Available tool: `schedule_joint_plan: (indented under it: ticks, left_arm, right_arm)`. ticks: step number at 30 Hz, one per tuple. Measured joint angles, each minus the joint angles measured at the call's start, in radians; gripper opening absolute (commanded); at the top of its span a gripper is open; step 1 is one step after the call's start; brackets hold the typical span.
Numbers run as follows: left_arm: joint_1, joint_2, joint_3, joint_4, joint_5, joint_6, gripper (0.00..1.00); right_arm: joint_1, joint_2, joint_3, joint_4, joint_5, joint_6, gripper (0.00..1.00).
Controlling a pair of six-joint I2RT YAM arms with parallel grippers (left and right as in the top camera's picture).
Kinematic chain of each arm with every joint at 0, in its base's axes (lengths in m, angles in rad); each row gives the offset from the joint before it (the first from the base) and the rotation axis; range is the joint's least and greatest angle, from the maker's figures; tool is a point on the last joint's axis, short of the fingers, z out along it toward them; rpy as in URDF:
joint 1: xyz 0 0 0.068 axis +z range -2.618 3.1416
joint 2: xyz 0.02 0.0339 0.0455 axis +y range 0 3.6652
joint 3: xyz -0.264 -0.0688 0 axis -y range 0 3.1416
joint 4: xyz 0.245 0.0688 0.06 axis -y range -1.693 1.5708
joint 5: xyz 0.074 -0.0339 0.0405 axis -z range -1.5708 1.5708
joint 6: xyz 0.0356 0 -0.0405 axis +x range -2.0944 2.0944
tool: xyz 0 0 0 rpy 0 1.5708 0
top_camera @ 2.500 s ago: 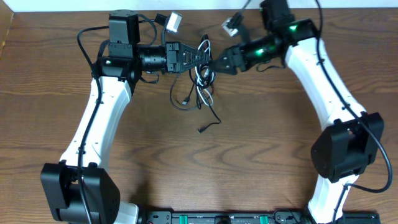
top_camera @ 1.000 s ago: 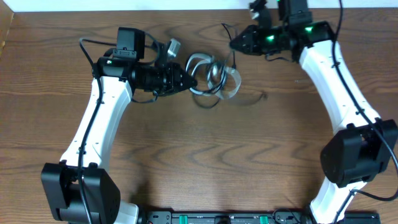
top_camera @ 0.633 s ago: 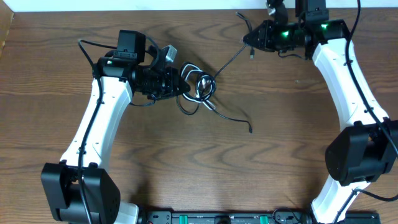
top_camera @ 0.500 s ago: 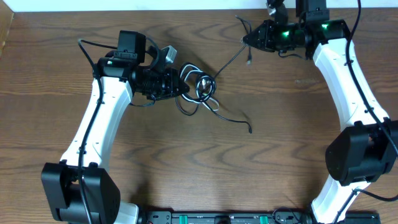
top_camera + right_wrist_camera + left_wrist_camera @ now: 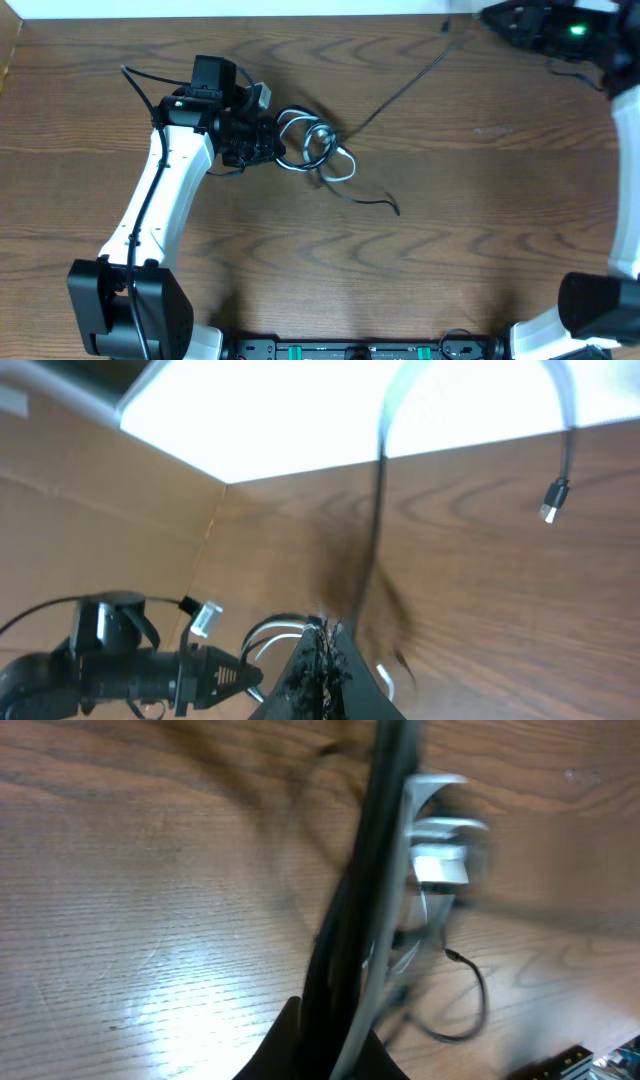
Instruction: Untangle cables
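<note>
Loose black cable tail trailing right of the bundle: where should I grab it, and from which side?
Probably grip the cable tail just short of its free end, coming straight down from above: that stretch lies flat on the table, apart from the coils the left gripper holds.

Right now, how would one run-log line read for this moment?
left pincer: shut on cable bundle | right pincer: shut on black cable, stretched from bundle | loose end: lying on table
</note>
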Motion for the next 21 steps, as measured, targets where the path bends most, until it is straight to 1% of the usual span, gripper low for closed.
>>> schedule_joint_plan:
  ticks: [7, 12, 17, 19, 20, 21]
  left_arm:
    - [0.000, 0.000, -0.001, -0.001, -0.043, 0.000, 0.07]
    - [0.001, 0.000, -0.001, 0.000, -0.051, 0.000, 0.07]
    - [0.000, 0.000, -0.001, 0.011, -0.049, -0.025, 0.08]
    - [-0.004, 0.000, -0.001, 0.019, -0.040, -0.034, 0.17]
    - [-0.010, 0.000, -0.001, 0.022, -0.036, -0.041, 0.32]
    - [-0.017, 0.000, -0.001, 0.022, -0.032, -0.047, 0.43]
  right_arm:
    - [-0.111, -0.027, 0.006, -0.017, 0.006, -0.003, 0.01]
    - [-0.183, -0.027, 0.006, -0.019, -0.026, -0.003, 0.02]
    - [-0.186, -0.027, 0.006, -0.094, -0.026, -0.037, 0.17]
    - [-0.166, -0.027, 0.006, -0.124, -0.006, -0.050, 0.23]
    - [-0.148, -0.027, 0.006, -0.134, 0.010, -0.058, 0.26]
    - [-0.132, -0.027, 0.006, -0.142, 0.028, -0.062, 0.29]
